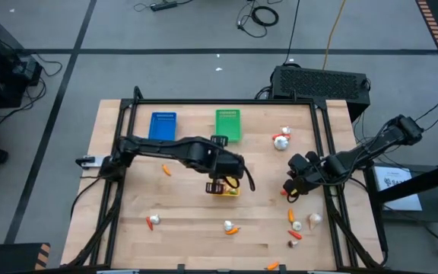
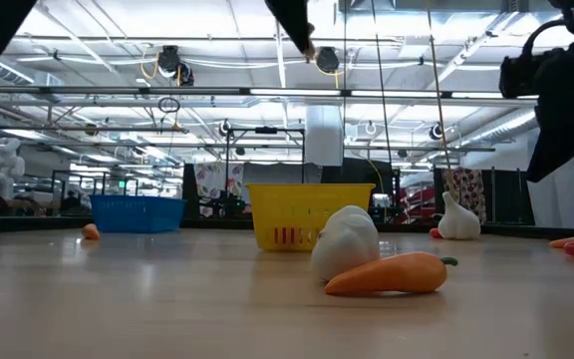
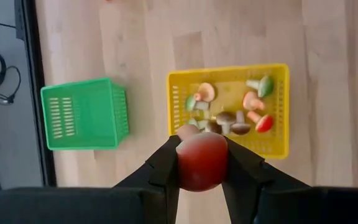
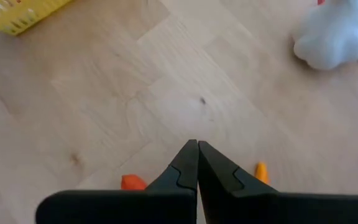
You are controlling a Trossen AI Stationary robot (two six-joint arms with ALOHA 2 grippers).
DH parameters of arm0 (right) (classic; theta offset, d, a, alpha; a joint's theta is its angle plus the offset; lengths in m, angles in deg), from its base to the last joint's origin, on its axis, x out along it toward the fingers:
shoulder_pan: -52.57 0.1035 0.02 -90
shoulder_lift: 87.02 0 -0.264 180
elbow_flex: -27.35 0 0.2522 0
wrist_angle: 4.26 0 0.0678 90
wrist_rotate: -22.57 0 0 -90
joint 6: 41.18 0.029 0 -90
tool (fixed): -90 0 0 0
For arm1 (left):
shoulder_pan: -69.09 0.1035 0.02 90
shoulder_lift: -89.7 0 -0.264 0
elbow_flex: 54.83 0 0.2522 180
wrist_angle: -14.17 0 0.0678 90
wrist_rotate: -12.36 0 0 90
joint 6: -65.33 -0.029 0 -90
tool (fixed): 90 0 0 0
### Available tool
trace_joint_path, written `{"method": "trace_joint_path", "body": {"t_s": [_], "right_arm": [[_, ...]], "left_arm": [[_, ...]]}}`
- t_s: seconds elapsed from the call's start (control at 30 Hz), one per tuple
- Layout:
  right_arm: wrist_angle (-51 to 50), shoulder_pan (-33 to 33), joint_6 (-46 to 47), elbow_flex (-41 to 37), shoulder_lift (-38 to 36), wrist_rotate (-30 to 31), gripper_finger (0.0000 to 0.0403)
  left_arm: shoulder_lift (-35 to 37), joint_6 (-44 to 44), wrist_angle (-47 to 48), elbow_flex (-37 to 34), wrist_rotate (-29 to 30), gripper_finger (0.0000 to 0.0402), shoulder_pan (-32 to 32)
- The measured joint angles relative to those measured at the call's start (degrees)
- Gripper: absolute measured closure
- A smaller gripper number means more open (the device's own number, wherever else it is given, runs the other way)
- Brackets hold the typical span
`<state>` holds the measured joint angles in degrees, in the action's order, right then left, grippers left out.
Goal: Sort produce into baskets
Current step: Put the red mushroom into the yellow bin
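My left gripper (image 1: 219, 186) hangs over the middle of the table, at the edge of the yellow basket (image 3: 272, 112), and is shut on a round red piece of produce (image 3: 202, 160). Several small mushroom-like pieces lie in the yellow basket. The green basket (image 1: 229, 124) and the blue basket (image 1: 163, 126) stand on the table near its far edge. My right gripper (image 4: 197, 146) is shut with nothing in it and hovers over bare wood at the right (image 1: 291, 189). My left gripper pinches the red piece by its two opposite sides (image 3: 188, 169) between its two fingers. The fingers come from above and point steeply down. The piece is lifted clear of the table, beside the yellow basket's rim.
Loose produce lies about: a white bulb (image 1: 281, 140) at the far right, an orange piece (image 1: 166, 170) at the left, a bulb (image 1: 153, 221) near the front, a bulb with a carrot (image 2: 387, 274) front centre, several pieces (image 1: 295, 225) at the near right. Bare wood lies between them.
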<state>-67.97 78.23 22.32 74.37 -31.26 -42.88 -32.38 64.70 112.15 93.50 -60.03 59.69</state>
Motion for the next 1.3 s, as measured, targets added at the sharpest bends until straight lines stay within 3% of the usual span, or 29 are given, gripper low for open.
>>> {"method": "trace_joint_path", "body": {"t_s": [0.23, 0.5, 0.7, 1.0, 1.2, 1.3], "right_arm": [[0.01, 2.14, -3.02, 0.00, 0.00, 1.45, 0.0403], [0.36, 2.96, -5.73, 0.00, 0.00, 2.65, 0.0403], [0.14, -0.06, -8.73, 0.25, -0.20, 4.16, 0.0403], [-5.15, -15.33, -22.72, 14.61, -0.37, 11.60, 0.0403], [-4.73, -32.70, -35.49, 23.56, -0.03, 11.33, 0.0403], [-4.31, -41.70, -39.76, 25.38, 1.09, 7.12, 0.0403]], "left_arm": [[1.89, 0.38, -9.00, -15.22, -1.43, 0.0306, 1.04], [11.48, 3.18, -35.20, -39.90, -10.37, 0.0306, 3.44], [15.11, 4.88, -47.35, -49.89, -14.82, 0.0306, 5.04], [15.04, 2.72, -55.78, -56.00, -16.48, 0.0306, 4.97], [15.29, -1.57, -59.20, -57.21, -16.56, 0.0306, 4.78], [15.21, -2.25, -60.43, -57.81, -16.18, 0.0305, 5.74]]}}
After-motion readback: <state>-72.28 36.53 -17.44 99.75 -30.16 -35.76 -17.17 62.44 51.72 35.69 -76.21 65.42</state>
